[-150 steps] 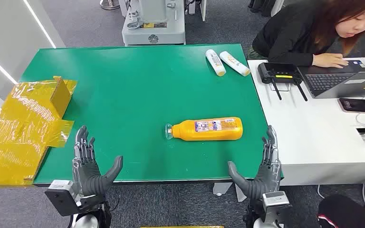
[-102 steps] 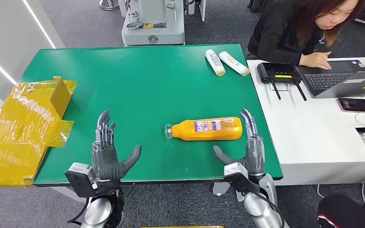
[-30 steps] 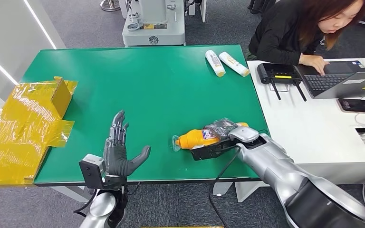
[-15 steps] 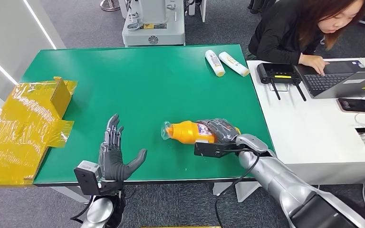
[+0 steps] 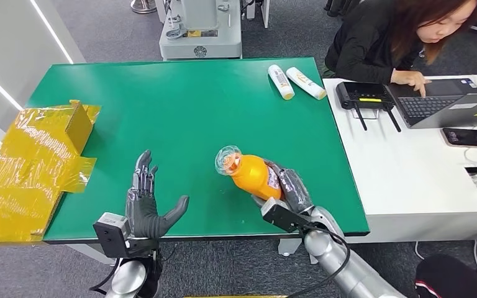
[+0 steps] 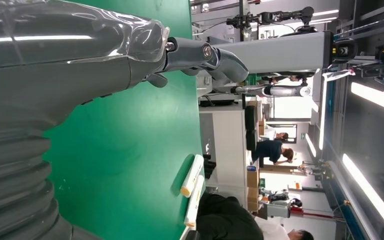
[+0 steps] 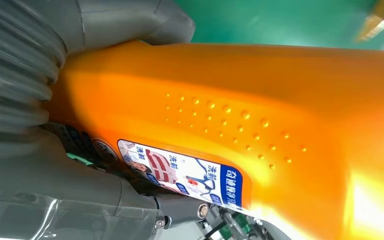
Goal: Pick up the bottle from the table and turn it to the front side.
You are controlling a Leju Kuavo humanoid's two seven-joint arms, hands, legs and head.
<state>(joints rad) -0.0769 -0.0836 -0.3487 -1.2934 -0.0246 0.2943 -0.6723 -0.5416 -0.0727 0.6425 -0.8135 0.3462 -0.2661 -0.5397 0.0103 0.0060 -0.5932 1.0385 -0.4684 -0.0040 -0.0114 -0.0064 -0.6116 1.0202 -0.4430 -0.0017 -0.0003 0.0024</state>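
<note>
Lifted now, bottle (image 5: 253,174) tilts cap-up, seemingly clear of table; right hand (image 5: 290,189) fingers wrap its base.

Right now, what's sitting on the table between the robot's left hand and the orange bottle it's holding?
Nothing: in the head view only bare green table lies between the open left hand and the orange bottle gripped by the right hand.

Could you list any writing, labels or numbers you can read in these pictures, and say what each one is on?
Orange bottle, held in the right hand: the blue and white label carries Chinese characters, too blurred and turned to read reliably.
Two white tubes at the table's far edge: printed labels, too small to read.
Black box on the white desk: lit yellow strip, not legible.
No numbers are readable.
</note>
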